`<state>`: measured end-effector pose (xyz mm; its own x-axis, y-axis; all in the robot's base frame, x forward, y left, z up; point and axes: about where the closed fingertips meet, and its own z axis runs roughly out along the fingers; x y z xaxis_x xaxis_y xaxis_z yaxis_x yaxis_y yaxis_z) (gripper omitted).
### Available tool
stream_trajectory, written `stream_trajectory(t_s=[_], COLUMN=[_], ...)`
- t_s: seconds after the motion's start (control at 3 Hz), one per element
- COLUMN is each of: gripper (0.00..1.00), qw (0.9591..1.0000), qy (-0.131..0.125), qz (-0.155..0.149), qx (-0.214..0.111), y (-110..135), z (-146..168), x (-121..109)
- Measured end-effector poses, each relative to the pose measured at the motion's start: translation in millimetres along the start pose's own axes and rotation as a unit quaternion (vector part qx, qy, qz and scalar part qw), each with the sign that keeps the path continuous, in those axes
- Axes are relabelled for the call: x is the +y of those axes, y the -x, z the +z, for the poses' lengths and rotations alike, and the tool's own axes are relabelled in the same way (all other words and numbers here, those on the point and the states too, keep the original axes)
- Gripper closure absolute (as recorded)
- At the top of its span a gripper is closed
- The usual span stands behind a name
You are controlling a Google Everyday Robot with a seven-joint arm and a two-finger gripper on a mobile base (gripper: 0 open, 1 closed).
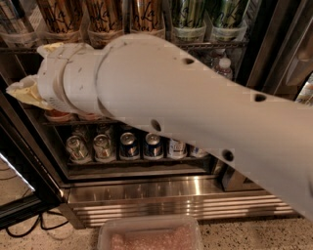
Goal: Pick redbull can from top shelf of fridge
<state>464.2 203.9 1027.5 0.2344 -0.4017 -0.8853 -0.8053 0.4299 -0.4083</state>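
My white arm (pixel 195 112) crosses most of the view from lower right to upper left. My gripper (pixel 23 91) shows only as a cream-yellow part at its left end, in front of the fridge's left side, just below the top shelf (pixel 205 45). That dark wire rack holds clear trays of tall gold cans (pixel 105 17) and green cans (pixel 190 14). I cannot pick out a Red Bull can on it. The fridge (pixel 171 195) has a stainless steel base. The arm hides the middle rack.
A lower rack holds short silver and blue cans (pixel 129 145). A small water bottle (pixel 224 67) stands at the right behind the arm. The open door's dark edge (pixel 24 171) is at lower left. A clear tub of pink contents (pixel 149 237) sits on the floor.
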Motion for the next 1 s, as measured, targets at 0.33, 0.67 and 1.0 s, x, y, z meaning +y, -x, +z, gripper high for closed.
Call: stream_trajectory(t_s=[0.33,0.67,1.0], gripper=[0.32,0.35,0.36], qw=[1.0,1.0,0.9998], qy=[0.0,-0.006,-0.012], qz=[0.0,-0.001,0.005], qx=[0.0,-0.002,-0.014], y=[0.1,7.0,13.9], z=[-0.1,-3.6,4.1], x=[0.0,2.2,4.3])
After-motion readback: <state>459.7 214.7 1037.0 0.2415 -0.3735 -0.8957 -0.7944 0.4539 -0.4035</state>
